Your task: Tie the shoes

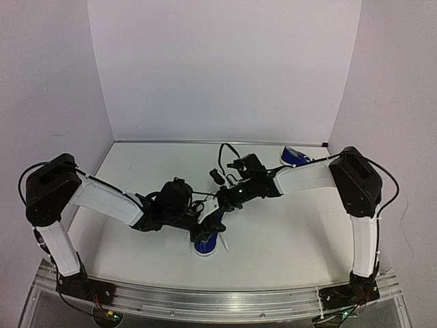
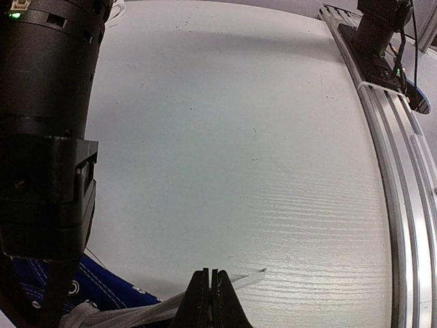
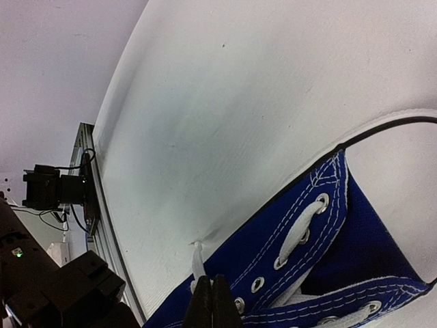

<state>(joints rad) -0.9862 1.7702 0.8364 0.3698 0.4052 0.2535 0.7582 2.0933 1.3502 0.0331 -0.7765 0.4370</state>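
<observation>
One blue shoe [image 1: 205, 243] with a white toe cap stands near the table's front middle, under both grippers. My left gripper [image 1: 213, 220] is shut on a white lace [image 2: 246, 280], whose tip pokes out to the right of the jaws [image 2: 210, 281]; the shoe's blue side [image 2: 102, 290] shows at lower left. My right gripper [image 1: 225, 199] is shut on the other white lace [image 3: 199, 256] just above the shoe's eyelet row [image 3: 300, 239]; the jaws [image 3: 211, 287] are closed. The second blue shoe [image 1: 295, 157] lies at the back right, partly hidden behind my right arm.
An aluminium rail [image 1: 218, 297] runs along the table's near edge, with both arm bases on it. White walls enclose the back and sides. My right arm's wrist [image 2: 48, 137] hangs close beside my left gripper.
</observation>
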